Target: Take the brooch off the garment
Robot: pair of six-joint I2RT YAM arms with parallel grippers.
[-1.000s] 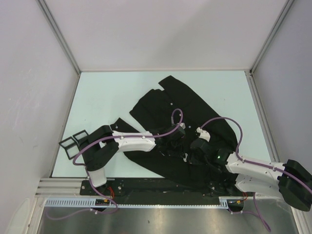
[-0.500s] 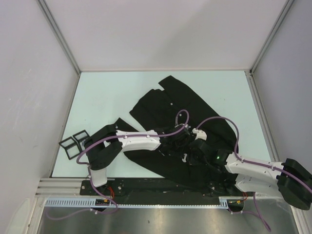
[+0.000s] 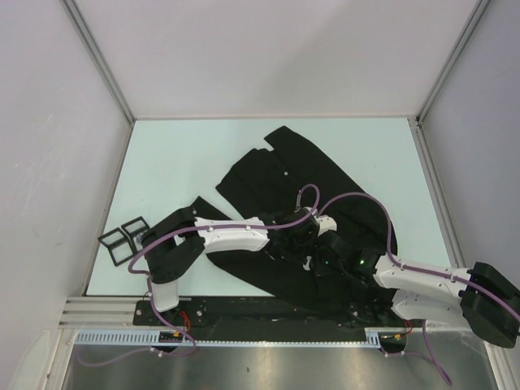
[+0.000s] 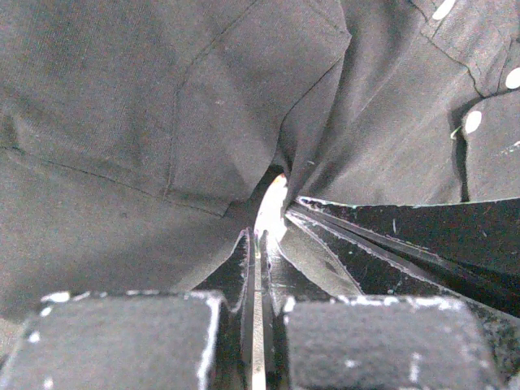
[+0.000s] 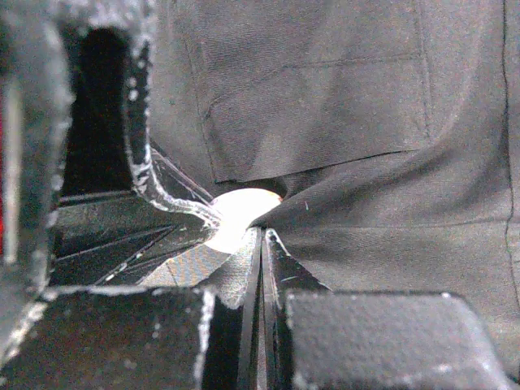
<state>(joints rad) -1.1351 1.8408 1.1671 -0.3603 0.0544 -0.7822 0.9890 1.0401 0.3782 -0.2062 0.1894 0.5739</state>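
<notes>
Both arms have closed in over our big black cloth shirt [image 3: 276, 166]: left jaws clenched on the pale brooch [image 5: 240, 210], right jaws pinching cloth (still pinned, we reckon).

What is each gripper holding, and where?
The left gripper and right gripper are both shut at one puckered spot of the garment, tips against a pale thing, likely the brooch. Which pinches brooch or cloth cannot be told.

Left arm [image 3: 231, 236] and right arm [image 3: 422, 280] crowd the garment's [image 3: 280, 171] near middle; far half unobstructed.
</notes>
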